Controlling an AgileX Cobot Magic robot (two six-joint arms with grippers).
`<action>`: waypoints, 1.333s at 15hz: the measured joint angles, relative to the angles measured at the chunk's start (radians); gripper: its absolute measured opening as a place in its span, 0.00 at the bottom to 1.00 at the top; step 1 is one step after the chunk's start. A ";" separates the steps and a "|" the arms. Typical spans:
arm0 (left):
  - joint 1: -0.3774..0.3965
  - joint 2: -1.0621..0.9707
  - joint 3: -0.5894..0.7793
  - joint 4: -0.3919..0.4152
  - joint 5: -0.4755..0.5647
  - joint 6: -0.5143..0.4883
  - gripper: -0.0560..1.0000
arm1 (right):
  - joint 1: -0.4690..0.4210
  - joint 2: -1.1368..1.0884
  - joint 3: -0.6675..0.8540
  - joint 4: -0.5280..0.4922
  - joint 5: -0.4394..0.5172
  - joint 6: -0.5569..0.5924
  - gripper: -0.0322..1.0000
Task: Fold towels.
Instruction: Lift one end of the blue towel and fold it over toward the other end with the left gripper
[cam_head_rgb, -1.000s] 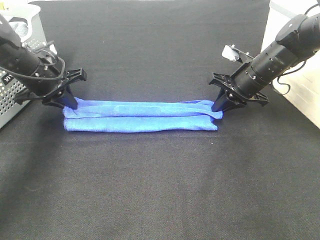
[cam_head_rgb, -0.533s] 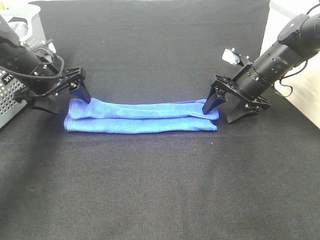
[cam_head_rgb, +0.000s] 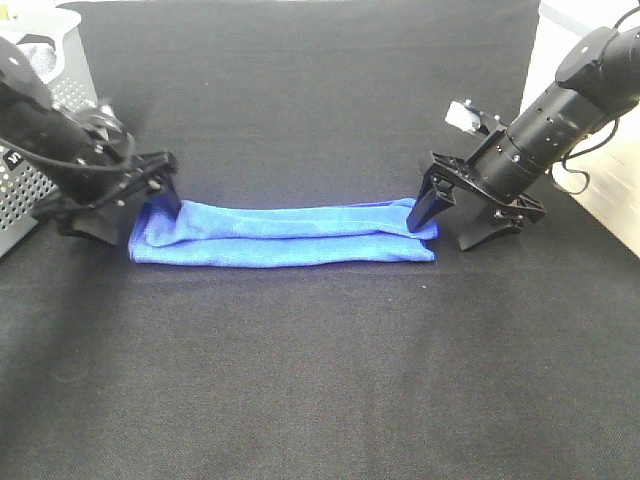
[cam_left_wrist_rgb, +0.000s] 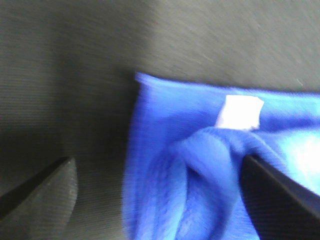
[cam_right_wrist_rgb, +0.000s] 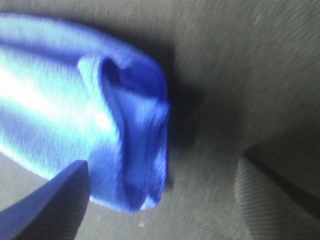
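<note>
- At the far left edge of the bench (cam_head_rgb: 320, 380) stands a grey perforated basket (cam_head_rgb: 12, 205). It plays no part in the current step.
- The left gripper (cam_head_rgb: 118, 205) is low at the left end of the towel (cam_head_rgb: 285, 235) with its jaws spread wide and nothing clamped between them. In the left wrist view, one finger is over bare bench and the other is over the cloth. We cannot tell whether that finger touches the cloth.
- The towel lies flat in the middle of the bench as a long, narrow blue strip running left to right. A lengthwise seam between two layers shows along its middle.
- A small white tag (cam_left_wrist_rgb: 239, 112) faces up at the left end.
- The right gripper (cam_head_rgb: 452, 222) is also spread apart and holds nothing. One finger is at the far right corner of the strip and the other is over bare bench just beyond that end.
- Status: we judge the lengthwise folding complete, though the layers lie uneven and the edges do not line up.
- Remaining: we expect at least one crosswise fold, end to end, to shorten the strip. That calls for a fresh grasp on one end.
</note>
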 joint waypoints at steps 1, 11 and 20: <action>-0.006 0.013 -0.001 -0.002 -0.004 0.011 0.82 | 0.000 0.000 0.000 0.000 -0.004 0.001 0.76; -0.006 0.038 -0.006 -0.040 -0.071 0.021 0.10 | 0.000 0.000 0.000 0.000 -0.017 0.001 0.76; 0.059 -0.204 -0.006 0.105 0.024 -0.077 0.10 | -0.001 0.000 0.000 0.000 0.018 0.026 0.76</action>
